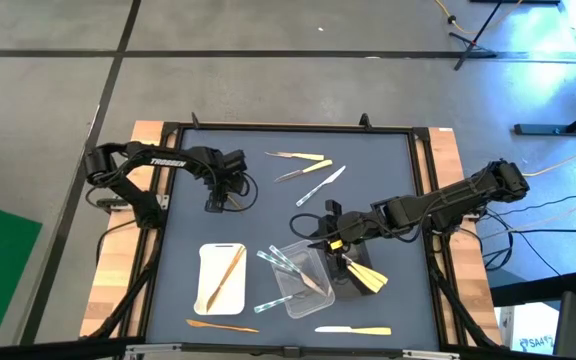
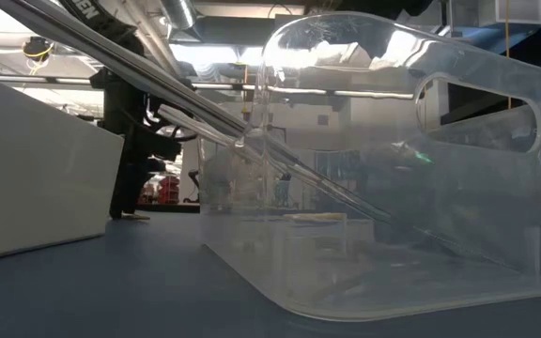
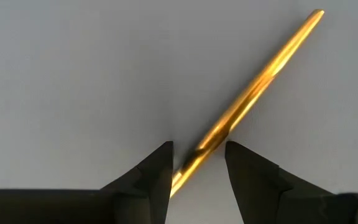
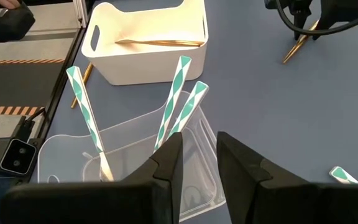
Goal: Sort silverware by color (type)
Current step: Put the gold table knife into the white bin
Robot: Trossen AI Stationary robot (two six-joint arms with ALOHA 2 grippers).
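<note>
The left tool is down at the blue tabletop, toward its far left part. Its fingers stand spread on either side of a brown wooden utensil that lies flat on the surface; the stick runs between them, and whether they touch it I cannot tell.

The right tool hangs over the clear tray near the middle of the tabletop. In its wrist view the two fingers stand a little apart with nothing visible between them. Three metal utensils with teal-patterned handles lean inside that tray, handles sticking up over the rim.

The white tray sits just left of the clear one, with a wooden piece lying in it. Pale yellow pieces fan out just right of the clear tray. More silverware lies loose: a small group toward the far edge, a wooden one near the front edge, and a pale one to its right.
</note>
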